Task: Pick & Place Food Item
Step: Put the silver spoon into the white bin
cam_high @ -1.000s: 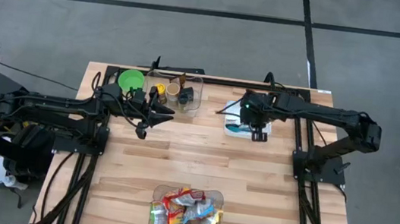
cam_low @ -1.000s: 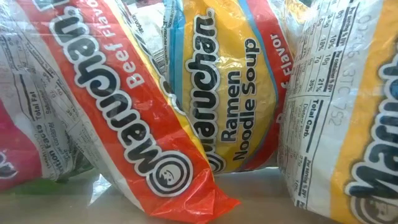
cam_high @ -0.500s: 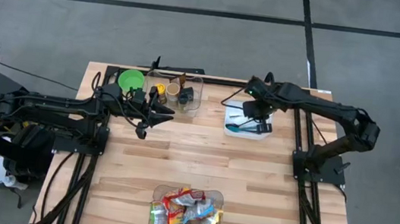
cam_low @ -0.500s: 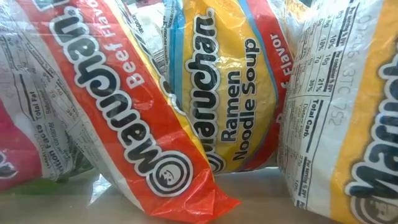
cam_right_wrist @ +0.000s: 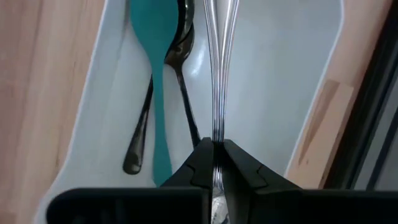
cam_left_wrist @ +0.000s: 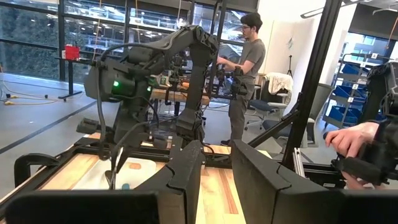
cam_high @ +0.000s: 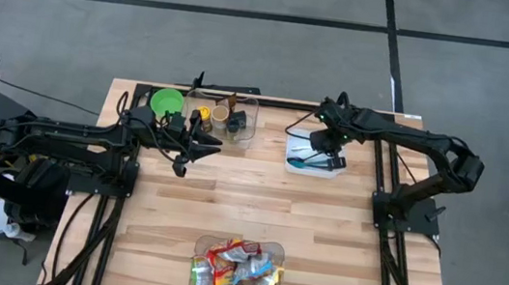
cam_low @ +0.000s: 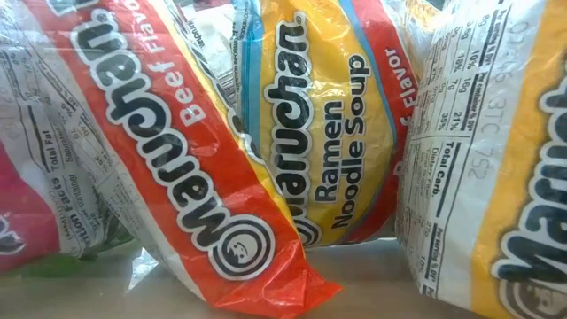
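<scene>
Several Maruchan ramen packets (cam_high: 237,269) lie in a clear bin at the table's near edge and fill the low view (cam_low: 328,133). My right gripper (cam_high: 328,157) stands over a white tray (cam_high: 337,169) at the far right and is shut on a thin shiny metal utensil (cam_right_wrist: 217,74). A teal spoon (cam_right_wrist: 155,62) and a dark spoon (cam_right_wrist: 181,56) lie in the tray (cam_right_wrist: 280,74). My left gripper (cam_high: 186,161) waits at the table's left middle, slightly open and empty (cam_left_wrist: 216,162). My right gripper pinches the metal utensil's slim stem (cam_right_wrist: 216,134) between its two fingertips. The fingers come from above, pointing down at the tray, and the utensil runs on from them, roughly crosswise to them. Its far end is out of frame, so I cannot tell whether it is clear of the tray.
A green bowl (cam_high: 166,102) and a clear container with cups (cam_high: 234,121) stand at the far edge, just beyond my left gripper. In the left wrist view a person (cam_left_wrist: 245,68) stands beyond the table and a hand (cam_left_wrist: 348,138) shows at the side.
My right gripper has moved a little toward the table's far edge over the white tray, so more of the tray's near part and the teal spoon shows. My left arm has kept still.
</scene>
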`<state>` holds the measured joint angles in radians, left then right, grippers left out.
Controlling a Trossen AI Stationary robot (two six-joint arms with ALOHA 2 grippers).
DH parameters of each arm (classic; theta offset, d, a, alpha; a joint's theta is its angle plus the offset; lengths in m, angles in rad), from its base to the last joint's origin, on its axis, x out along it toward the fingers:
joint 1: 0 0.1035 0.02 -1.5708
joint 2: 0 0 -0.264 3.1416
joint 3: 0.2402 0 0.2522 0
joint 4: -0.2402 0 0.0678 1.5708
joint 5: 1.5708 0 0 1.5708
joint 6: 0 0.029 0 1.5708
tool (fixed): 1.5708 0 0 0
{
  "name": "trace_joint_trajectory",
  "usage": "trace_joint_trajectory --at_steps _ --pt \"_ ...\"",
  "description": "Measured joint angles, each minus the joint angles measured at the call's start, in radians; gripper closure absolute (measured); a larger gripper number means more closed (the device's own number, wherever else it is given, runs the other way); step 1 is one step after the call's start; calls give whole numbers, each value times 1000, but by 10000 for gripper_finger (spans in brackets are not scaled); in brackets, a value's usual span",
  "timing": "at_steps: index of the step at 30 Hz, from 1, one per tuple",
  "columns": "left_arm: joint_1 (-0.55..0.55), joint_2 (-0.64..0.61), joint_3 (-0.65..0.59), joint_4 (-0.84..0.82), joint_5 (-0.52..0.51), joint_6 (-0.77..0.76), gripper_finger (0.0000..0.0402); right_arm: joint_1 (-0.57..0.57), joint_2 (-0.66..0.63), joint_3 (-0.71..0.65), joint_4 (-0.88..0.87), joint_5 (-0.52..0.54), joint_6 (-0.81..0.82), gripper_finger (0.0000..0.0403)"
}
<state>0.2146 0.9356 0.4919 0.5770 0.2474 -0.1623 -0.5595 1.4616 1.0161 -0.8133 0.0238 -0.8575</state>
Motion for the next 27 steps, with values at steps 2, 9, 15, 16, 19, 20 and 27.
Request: trace_joint_trajectory --at_steps 2,9,15,16,19,20,27 --pt "0 0 0 0 0 0 317 -2 0 -25 37 0 -26 391" --pt "0 0 0 0 0 0 317 -7 0 -98 121 -1 -55 391" --pt "0 0 0 0 0 0 317 -7 0 -142 180 -1 -70 391" --pt "0 0 0 0 0 0 317 -7 0 -147 187 -1 -70 391" --pt "0 0 0 0 0 0 317 -7 0 -173 228 -1 -70 391" --pt "0 0 0 0 0 0 317 -7 0 -180 234 -1 -70 391" --pt "0 0 0 0 0 0 317 -7 0 -188 246 -1 -70 391"
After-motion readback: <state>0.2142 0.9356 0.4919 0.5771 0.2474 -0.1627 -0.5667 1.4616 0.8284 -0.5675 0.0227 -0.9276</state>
